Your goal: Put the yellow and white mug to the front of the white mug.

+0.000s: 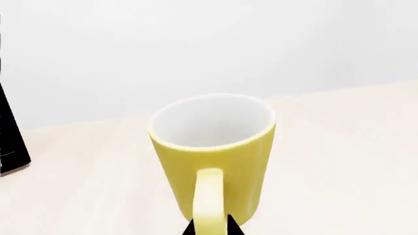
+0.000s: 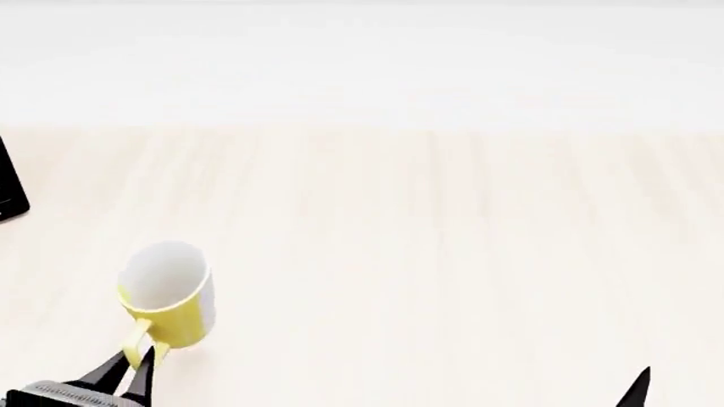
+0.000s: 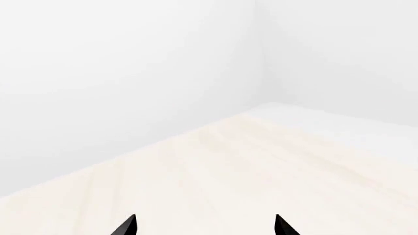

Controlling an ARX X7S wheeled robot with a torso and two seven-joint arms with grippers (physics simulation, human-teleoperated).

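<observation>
The yellow and white mug stands upright on the pale wooden table at the near left, white inside, its yellow handle pointing toward me. My left gripper is shut on that handle. In the left wrist view the mug fills the middle, and the two black fingertips press both sides of the handle at my left gripper. My right gripper is open and empty over bare table; only one tip shows in the head view. The white mug is out of view.
A black object stands at the table's far left edge; it also shows in the left wrist view. A white wall rises behind the table's far edge.
</observation>
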